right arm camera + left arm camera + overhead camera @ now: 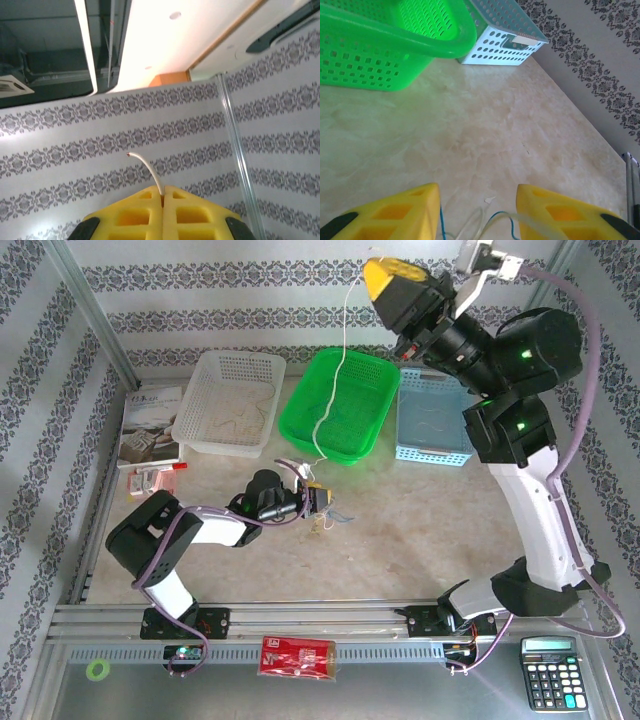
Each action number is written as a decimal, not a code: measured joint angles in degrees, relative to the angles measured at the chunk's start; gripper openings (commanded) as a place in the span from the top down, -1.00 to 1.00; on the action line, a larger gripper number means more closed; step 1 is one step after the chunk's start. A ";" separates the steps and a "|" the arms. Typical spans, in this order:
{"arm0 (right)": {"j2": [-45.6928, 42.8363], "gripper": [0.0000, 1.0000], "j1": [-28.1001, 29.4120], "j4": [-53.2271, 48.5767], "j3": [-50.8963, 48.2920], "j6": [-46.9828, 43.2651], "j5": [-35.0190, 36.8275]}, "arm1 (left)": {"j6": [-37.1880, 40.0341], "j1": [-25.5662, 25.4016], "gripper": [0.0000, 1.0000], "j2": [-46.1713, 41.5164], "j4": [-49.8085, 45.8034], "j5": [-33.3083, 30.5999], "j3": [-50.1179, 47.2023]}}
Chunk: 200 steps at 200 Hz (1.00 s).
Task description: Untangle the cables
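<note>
A: Item one, right gripper (385, 280)?
B: Logged high at the far right, above the green basket (360, 400). Found pressed fully together on the whitish cable (340, 370), with a short stub poking past the tips.
A: Run of that cable?
B: Traced steeply down and leftward from the pinch to the tangle (325, 518) on the table (420, 520), near centre.
A: Item two, left gripper (318, 498)?
B: Recorded low, right at the tangle; plainly the nearer arm. Seen partway apart, with blue and whitish strands (441, 220) between the fingers (395, 210). Nothing clamped, as far as shown.
A: Bearing for the next move?
B: Judged along the strand's long axis, from the tangle up to the far right. Likely called for pinning the knot low while drawing upward.
</note>
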 measured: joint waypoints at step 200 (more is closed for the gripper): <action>11.15 1.00 -23.67 -2.38 27.74 11.43 4.94 | -3.26 0.00 0.47 5.77 9.97 0.61 -6.43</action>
